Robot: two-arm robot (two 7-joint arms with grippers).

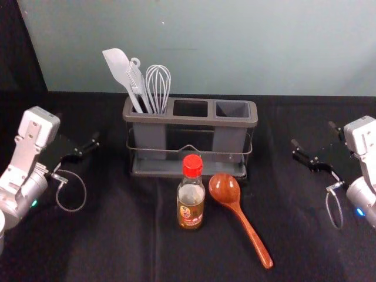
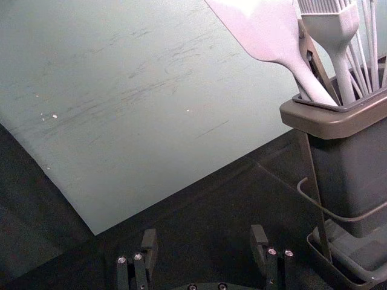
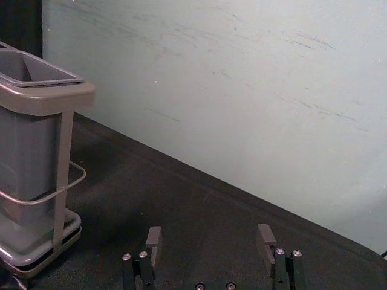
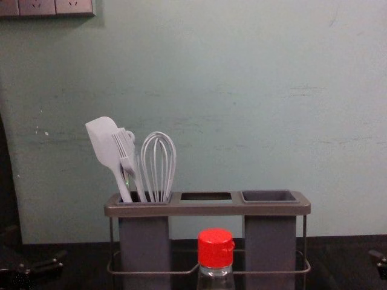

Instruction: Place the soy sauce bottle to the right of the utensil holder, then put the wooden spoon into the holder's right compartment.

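In the head view the soy sauce bottle (image 1: 191,200), red-capped, stands upright in front of the utensil holder (image 1: 189,120). Right beside it lies the wooden spoon (image 1: 239,214), bowl toward the holder and handle pointing to the front right. The holder's right compartment (image 1: 232,110) holds nothing visible. My left gripper (image 1: 79,150) is off to the holder's left; the left wrist view has that gripper (image 2: 204,244) open and empty. My right gripper (image 1: 315,145) is out on the holder's right, and this gripper (image 3: 210,244) is open and empty in the right wrist view. The bottle's red cap (image 4: 216,248) rises before the holder in the chest view.
A white spatula (image 1: 120,69), a brush and a whisk (image 1: 158,88) stand in the holder's left compartment. Behind the black-covered table (image 1: 117,247) rises a pale wall (image 1: 235,47). The chest view has a socket panel (image 4: 55,6) at upper left.
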